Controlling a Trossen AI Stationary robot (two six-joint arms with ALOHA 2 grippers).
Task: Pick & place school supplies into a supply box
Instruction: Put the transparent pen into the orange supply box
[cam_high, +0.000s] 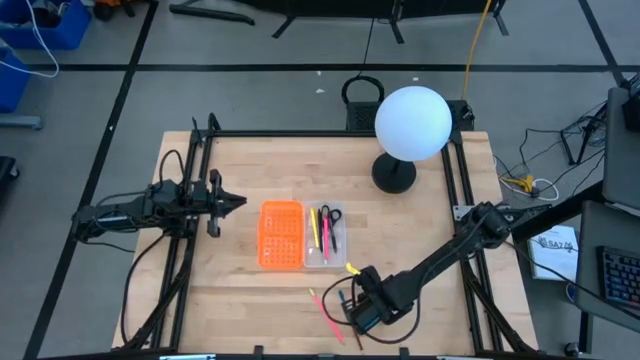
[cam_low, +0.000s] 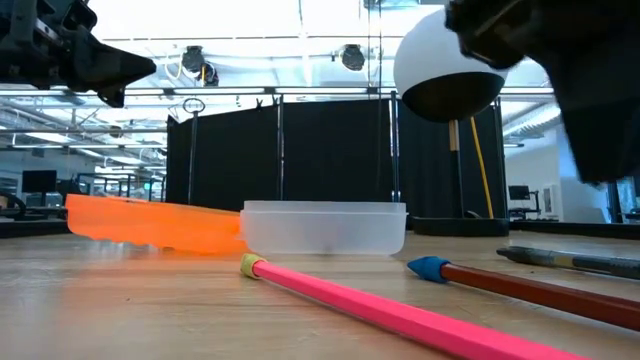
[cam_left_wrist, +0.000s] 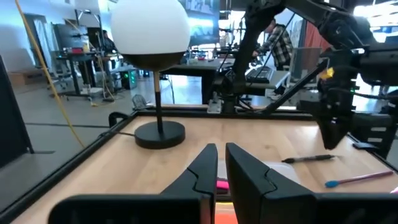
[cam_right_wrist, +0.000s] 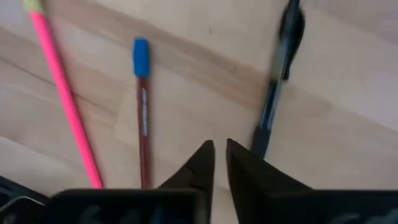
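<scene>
Step in hand, by judgement: picking. Right tool (cam_right_wrist: 220, 148), fingers nearly together and empty, hung over black pen beside brown pencil (cam_right_wrist: 142, 118), short of supply box (cam_high: 300, 235); next, spread, descend.

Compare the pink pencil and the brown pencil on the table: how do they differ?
The pink pencil has a bright pink body; the brown pencil is dark reddish brown. The pink pencil carries a yellowish end cap, the brown pencil a blue one. In the low view the pink pencil lies nearer the camera than the brown pencil. Both lie flat on the bare wood, outside the box.
</scene>
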